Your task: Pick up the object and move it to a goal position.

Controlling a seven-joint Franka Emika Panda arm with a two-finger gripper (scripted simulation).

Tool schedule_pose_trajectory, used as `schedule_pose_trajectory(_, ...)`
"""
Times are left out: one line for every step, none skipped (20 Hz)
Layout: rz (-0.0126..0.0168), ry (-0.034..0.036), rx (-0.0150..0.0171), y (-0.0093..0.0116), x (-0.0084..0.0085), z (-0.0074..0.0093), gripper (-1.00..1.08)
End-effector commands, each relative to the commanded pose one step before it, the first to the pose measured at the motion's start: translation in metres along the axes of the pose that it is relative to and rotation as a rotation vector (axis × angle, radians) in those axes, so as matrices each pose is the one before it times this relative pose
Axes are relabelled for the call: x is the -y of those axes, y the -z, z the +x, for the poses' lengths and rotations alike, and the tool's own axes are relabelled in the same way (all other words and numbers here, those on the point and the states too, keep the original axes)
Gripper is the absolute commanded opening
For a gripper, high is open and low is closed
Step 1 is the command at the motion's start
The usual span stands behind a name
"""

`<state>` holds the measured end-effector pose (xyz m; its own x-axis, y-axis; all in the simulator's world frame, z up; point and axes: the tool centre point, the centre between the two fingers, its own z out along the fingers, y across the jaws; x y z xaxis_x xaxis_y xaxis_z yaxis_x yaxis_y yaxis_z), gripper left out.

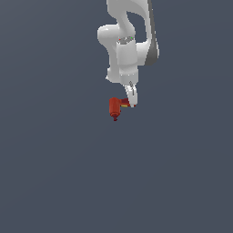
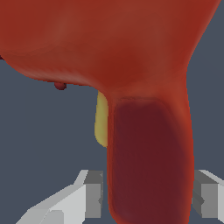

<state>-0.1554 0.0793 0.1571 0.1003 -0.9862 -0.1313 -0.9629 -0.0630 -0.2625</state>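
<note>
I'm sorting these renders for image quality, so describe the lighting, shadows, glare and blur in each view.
Exterior view: flat, even light, no cast shadows or glare on the grey ground; the red drill and gripper look small and soft-edged. Wrist view: the drill fills the frame at close range, its edges smeared and its surface softly shaded, without highlights; the fingers show blocky shading.

Red drill and robot arm, each only partly visible.
From my exterior view, the arm [image 1: 129, 27] is cut off at the top edge, and the gripper [image 1: 131, 103] hides part of the drill [image 1: 115, 107]. In my wrist view, the drill [image 2: 131, 65] overflows the frame; both fingers [image 2: 89, 192] are cropped.
</note>
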Motion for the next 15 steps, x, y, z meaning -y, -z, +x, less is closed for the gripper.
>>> schedule_pose_trajectory(0.00377, 0.00049, -0.00035, 0.01291, -0.00408, 0.00239, -1.0)
schedule_pose_trajectory(-0.00014, 0.00024, -0.00063, 0.00392, -0.00173, 0.00081, -1.0)
schedule_pose_trajectory(-0.00006, 0.00019, -0.00044, 0.00367, -0.00158, 0.00078, -1.0)
schedule_pose_trajectory(0.0, 0.0, 0.0, 0.00342, -0.00142, 0.00083, -1.0)
schedule_pose_trajectory(-0.00003, 0.0002, -0.00044, 0.00307, -0.00129, 0.00064, -1.0)
schedule_pose_trajectory(-0.00002, 0.00021, -0.00044, 0.00277, -0.00114, 0.00057, -1.0)
schedule_pose_trajectory(0.0, 0.0, 0.0, 0.00249, -0.00099, 0.00061, -1.0)
schedule_pose_trajectory(0.0, 0.0, 0.0, 0.00219, -0.00084, 0.00053, -1.0)
schedule_pose_trajectory(0.0, 0.0, 0.0, 0.00189, -0.00069, 0.00045, -1.0)
schedule_pose_trajectory(0.0, 0.0, 0.0, 0.00159, -0.00054, 0.00036, -1.0)
schedule_pose_trajectory(0.00007, 0.00047, -0.00012, 0.00132, -0.00043, 0.00005, -1.0)
schedule_pose_trajectory(0.0, 0.0, 0.0, 0.001, -0.00028, 0.00019, -1.0)
schedule_pose_trajectory(0.00005, 0.00011, 0.00047, 0.00075, -0.00017, 0.0001, -1.0)
schedule_pose_trajectory(0.0, 0.0, 0.0, 0.00042, -0.00008, 0.00006, -1.0)
schedule_pose_trajectory(0.0, 0.0, 0.0, 0.00013, -0.00002, 0.00002, -1.0)
